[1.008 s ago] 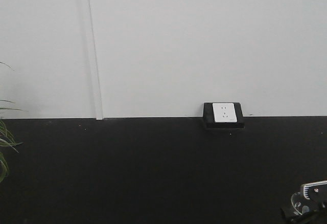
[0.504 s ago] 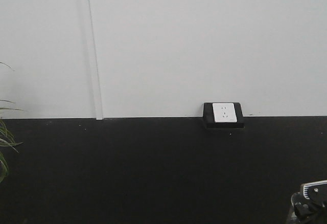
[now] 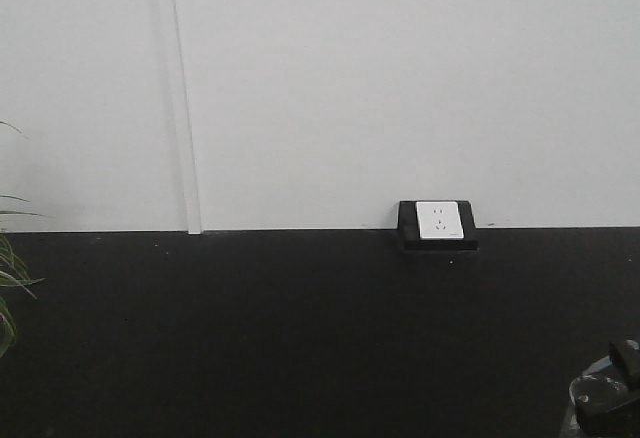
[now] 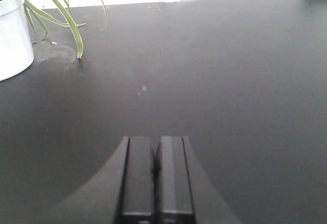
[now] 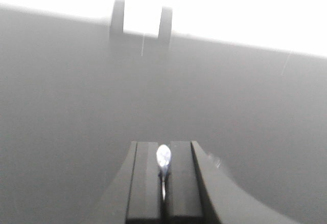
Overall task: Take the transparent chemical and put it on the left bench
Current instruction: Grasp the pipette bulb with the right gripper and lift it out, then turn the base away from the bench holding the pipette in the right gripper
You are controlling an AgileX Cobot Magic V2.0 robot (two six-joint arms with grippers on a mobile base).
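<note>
The transparent chemical shows as a clear glass rim at the bottom right corner of the front view, beside the dark right gripper. In the right wrist view my right gripper is shut, with a bright glint between the pads. My left gripper hovers over a black worktop, shut with nothing between its fingers. The left bench is out of view.
A white pot with a green striped plant stands at the worktop's far left, and its leaves reach into the front view. A white wall socket in a black frame sits where the worktop meets the white wall.
The right gripper has risen and turned at the bottom right corner of the front view. Its white-marked part no longer shows.
</note>
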